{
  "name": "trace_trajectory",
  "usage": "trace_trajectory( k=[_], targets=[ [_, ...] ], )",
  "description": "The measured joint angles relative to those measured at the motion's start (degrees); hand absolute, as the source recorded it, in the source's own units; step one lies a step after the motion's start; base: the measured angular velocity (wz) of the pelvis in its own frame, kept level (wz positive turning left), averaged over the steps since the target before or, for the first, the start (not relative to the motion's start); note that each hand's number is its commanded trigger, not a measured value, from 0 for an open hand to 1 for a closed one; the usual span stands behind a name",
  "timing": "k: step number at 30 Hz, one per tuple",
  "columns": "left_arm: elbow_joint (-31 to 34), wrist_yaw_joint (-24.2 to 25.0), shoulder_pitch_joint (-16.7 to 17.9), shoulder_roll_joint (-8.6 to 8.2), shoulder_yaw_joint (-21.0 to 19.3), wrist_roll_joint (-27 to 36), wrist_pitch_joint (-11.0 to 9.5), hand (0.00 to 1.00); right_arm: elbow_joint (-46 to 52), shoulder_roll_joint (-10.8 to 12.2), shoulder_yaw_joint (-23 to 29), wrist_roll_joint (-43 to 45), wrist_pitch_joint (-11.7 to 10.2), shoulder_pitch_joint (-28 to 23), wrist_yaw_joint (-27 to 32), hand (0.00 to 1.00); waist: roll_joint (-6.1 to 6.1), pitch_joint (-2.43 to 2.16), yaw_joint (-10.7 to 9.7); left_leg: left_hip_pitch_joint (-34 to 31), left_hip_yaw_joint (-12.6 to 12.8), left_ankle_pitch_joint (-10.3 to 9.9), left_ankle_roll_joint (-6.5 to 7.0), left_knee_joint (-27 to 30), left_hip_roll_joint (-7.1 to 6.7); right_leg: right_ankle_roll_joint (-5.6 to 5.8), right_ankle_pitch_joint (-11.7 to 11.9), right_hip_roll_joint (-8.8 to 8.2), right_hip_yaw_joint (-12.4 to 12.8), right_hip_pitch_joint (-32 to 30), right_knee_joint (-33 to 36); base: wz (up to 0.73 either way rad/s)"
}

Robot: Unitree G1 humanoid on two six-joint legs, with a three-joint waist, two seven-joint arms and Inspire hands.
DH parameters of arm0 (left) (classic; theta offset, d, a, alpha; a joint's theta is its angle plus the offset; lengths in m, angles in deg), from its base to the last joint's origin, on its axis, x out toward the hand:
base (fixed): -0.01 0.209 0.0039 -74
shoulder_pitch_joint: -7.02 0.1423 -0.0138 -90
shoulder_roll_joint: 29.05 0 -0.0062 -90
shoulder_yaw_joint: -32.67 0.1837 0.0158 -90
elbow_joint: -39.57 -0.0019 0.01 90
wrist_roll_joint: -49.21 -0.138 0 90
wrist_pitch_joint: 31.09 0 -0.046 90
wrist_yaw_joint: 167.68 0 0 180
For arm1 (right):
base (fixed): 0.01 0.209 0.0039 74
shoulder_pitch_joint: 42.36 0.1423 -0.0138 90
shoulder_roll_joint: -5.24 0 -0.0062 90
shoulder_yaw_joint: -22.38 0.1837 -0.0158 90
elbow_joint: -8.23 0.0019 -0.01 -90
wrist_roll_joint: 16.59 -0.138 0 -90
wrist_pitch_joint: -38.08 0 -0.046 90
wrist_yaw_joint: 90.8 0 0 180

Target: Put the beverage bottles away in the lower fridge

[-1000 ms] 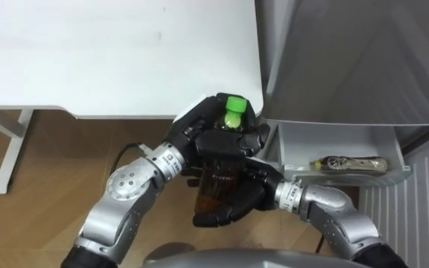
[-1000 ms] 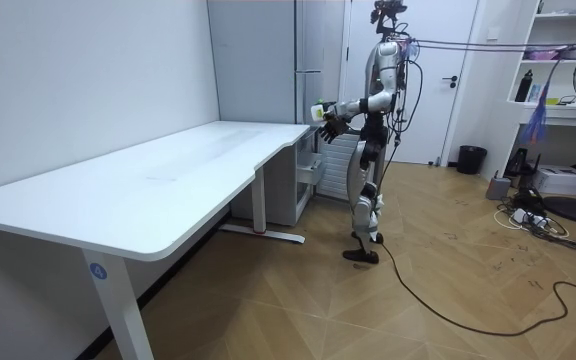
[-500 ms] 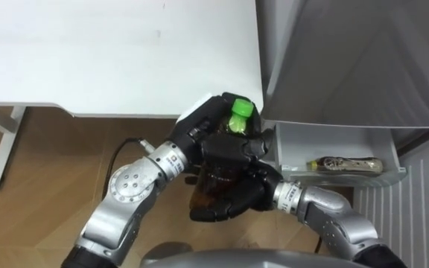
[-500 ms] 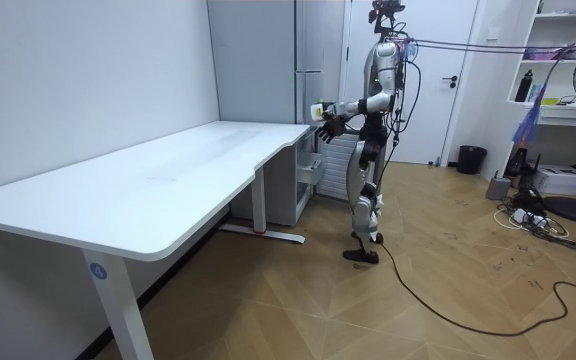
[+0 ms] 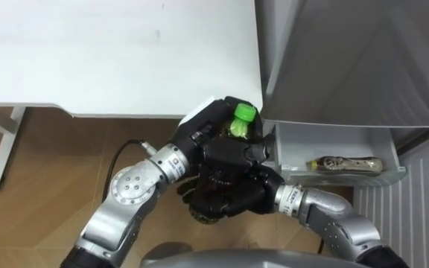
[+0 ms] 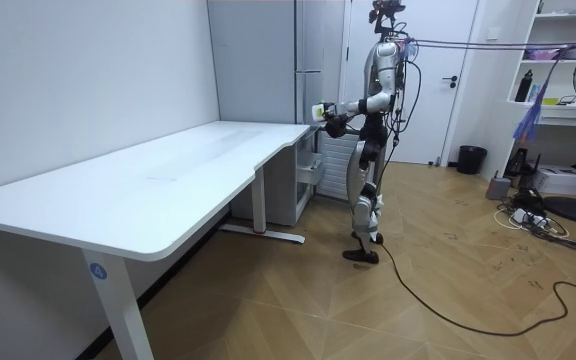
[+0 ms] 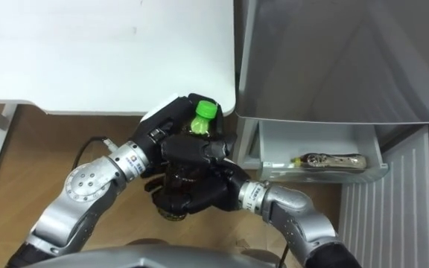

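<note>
White desk (image 5: 125, 59) and tall grey fridge (image 5: 356, 59) are standing side by side along the wall, and the robot is standing on the wooden floor (image 5: 43, 179) right at the desk's corner, facing the gap where the two meet. Low on the fridge, a drawer (image 5: 298, 143) is hanging open, and a second bottle (image 5: 346, 163) is lying on its side inside it, so one drink looks to be stowed already.

The robot is holding the green-capped bottle (image 5: 234, 129) out in front of its chest, just off the desk's edge and just beside the open drawer, clear of both. The bottle is sitting roughly upright with its cap (image 5: 243, 113) on top and dark liquid showing between the fingers. The left hand (image 5: 199, 130) is curling round the upper part, near the neck, from the desk side. The right hand (image 5: 237, 195) is wrapping its fingers round the body lower down, from the fridge side. I am reading the two-handed grip as a way of passing the bottle over: the left hand is still holding it, the right is closing on it to take it.

By my judgement the drink is in mid-carry, with the lowering into the drawer not yet done. The bottle will likely need to be tipped flat to lie beside the other one, and the drawer's front wall is the thing it could knock on the way down.
</note>
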Motion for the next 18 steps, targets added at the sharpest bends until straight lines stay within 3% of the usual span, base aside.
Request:
trace_trajectory(
  k=[9,14,15,16,18],
  targets=[
    [-0.07,-1.62,0.05,-0.29,-0.5,2.92,0.04,1.0,0.02,0.01,-0.05,-0.68,-1.12,-0.03,-0.01,1.0,0.03,-0.03,-0.01,0.0,0.04,0.0,0.0,0.01,-0.02,0.0,0.0,0.0,-0.03,-0.01,-0.01,0.0],
    [-0.07,-2.37,0.05,-0.72,-0.48,3.1,0.04,0.44,0.0,-0.13,0.0,-1.39,-1.12,-0.04,-0.01,1.0,0.1,-0.07,0.0,0.04,0.05,0.0,0.0,0.22,-0.02,0.0,0.0,0.0,-0.03,0.07,-0.01,0.0],
    [-0.07,-2.51,0.05,-0.65,-0.48,3.24,0.04,0.12,0.0,-0.22,0.0,-1.47,-1.12,-0.09,-0.01,1.0,0.14,-0.09,-0.03,0.04,0.05,0.0,0.0,0.19,-0.01,0.0,0.0,0.0,-0.04,0.06,-0.01,0.0],
    [-0.07,-2.59,0.05,-0.63,-0.55,3.26,0.02,0.0,0.0,-0.26,0.03,-1.52,-1.12,-0.13,-0.01,1.0,0.15,-0.1,-0.01,0.07,0.05,0.0,0.0,0.18,-0.01,0.0,0.0,0.0,-0.03,0.06,-0.01,0.0],
    [-0.07,-2.68,0.06,-0.57,-0.72,3.35,0.0,0.0,0.0,-0.37,0.13,-1.54,-1.12,-0.24,-0.01,1.0,0.25,-0.14,-0.05,0.06,0.02,0.0,0.0,0.16,0.0,0.0,0.0,0.01,-0.03,0.05,-0.02,0.0]
  ],
)
